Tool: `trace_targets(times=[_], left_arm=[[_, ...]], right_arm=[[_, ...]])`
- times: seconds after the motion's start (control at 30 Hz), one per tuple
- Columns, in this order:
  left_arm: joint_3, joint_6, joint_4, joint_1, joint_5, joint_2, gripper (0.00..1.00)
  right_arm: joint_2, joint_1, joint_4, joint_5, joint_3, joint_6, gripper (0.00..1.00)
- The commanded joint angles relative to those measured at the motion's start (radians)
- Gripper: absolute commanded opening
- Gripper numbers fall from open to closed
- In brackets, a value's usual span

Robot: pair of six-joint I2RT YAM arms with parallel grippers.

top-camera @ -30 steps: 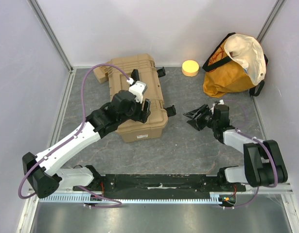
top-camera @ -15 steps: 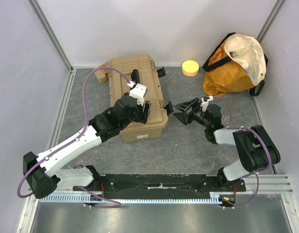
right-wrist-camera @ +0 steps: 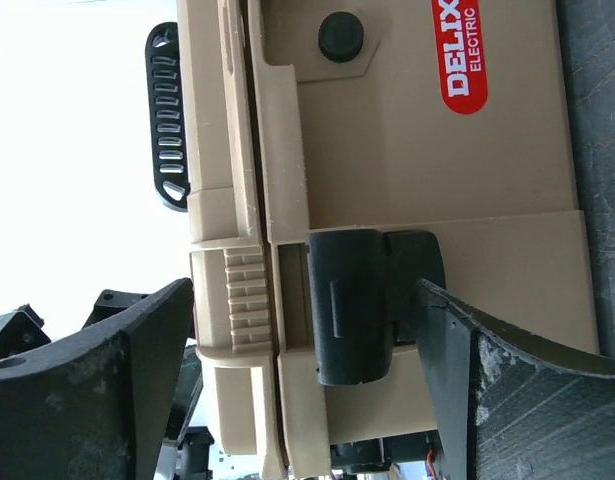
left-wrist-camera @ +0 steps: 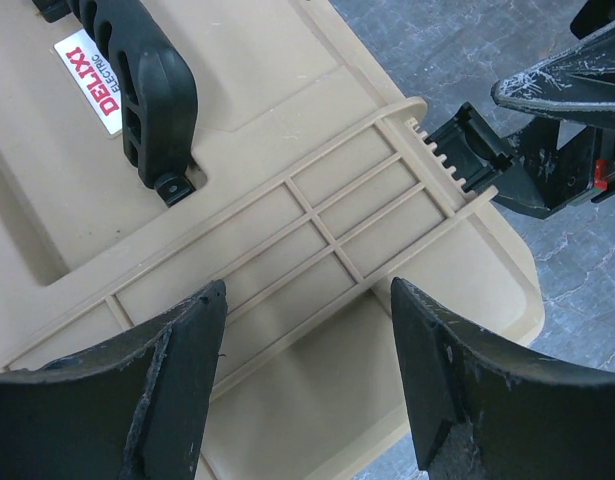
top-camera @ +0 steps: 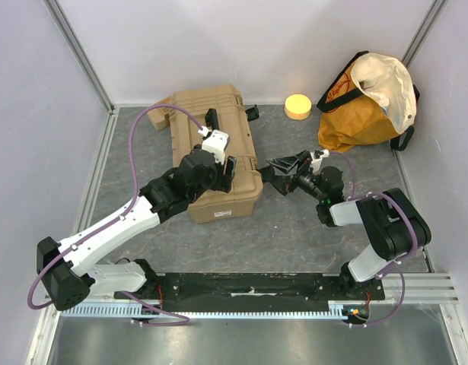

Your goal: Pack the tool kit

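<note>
The tan tool kit lies on the table at centre left, lid down, with a black handle and a red-white label. My left gripper hovers open just above the near end of the lid, and only tan plastic shows between its fingers. My right gripper points left at the box's right side and stands wide open. One black latch sits between its fingertips, and I see no contact. That same latch juts out from the box edge in the left wrist view.
An orange-yellow cloth bag stands at the back right, with a round yellow object to its left. A small tan block lies behind the box's far left corner. Grey walls close in on both sides.
My right gripper has swung left to the box's side latch and opened wider. The left gripper has stayed almost still over the lid and stayed open.
</note>
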Motion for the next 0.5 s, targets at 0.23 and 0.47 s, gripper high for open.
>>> trace_targets(times=[0.23, 0.47], left_arm=[[-0.051, -0.080, -0.246, 0.005, 0.028, 0.087, 0.73], [-0.051, -0.078, -0.249, 0.005, 0.019, 0.087, 0.73]], right_arm=[[0.165, 0.057, 0.301, 0.010, 0.003, 0.050, 0.98], [0.229, 0.095, 0.424, -0.012, 0.045, 0.094, 0.98]])
